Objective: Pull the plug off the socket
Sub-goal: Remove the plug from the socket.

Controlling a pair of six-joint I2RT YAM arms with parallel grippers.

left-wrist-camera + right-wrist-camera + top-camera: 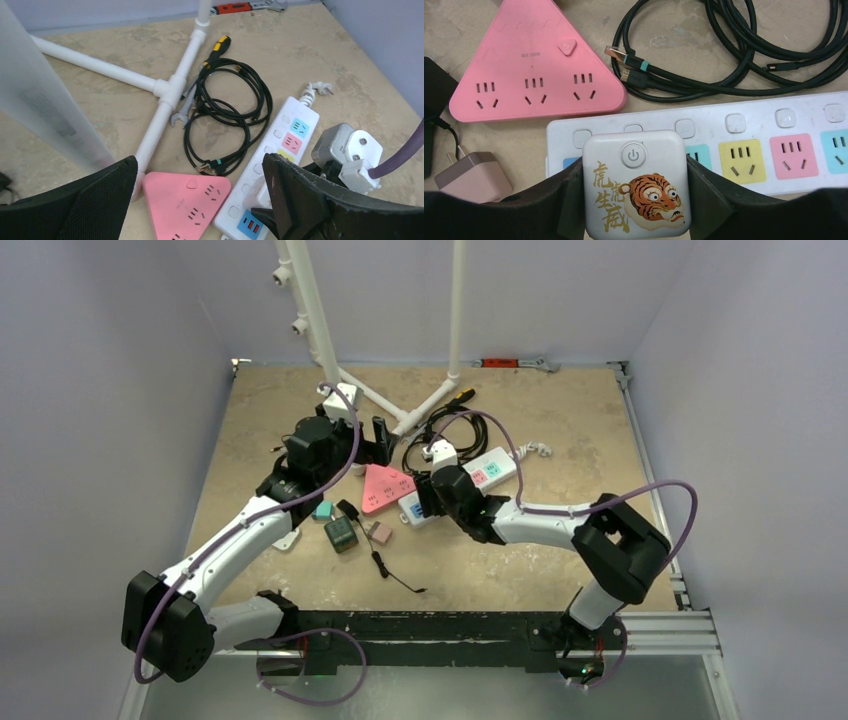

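From where I stand, the right gripper [636, 205] has its two black fingers clamped on the sides of the white plug [636, 165], the one with a tiger printed on its face. The plug sits on the white power strip [744, 120], at the end with the blue socket, and I judge it is seated in an outlet there, though the pins are hidden under the body.

The left gripper [197, 200] hangs with its fingers spread wide and nothing between them. It is above the pink triangular socket [536, 75], just beside that same end of the strip, and it touches nothing.

That is my main worry. Nothing pins the strip to the table, so a tight plug could bring the whole strip up with it and never come free. A lifted or dragged strip would also push into the pink socket and the black cables [734, 55] lying just beside its long edge.

The plug's case looks smooth and rounded at the corners, so the fingers could slide off if the grip is light. A pull that leans away from straight off the strip's face could wedge the pins in the outlet. The small pinkish charger [471, 175] sits off the strip's blue end and could get knocked if the arm swings that way.
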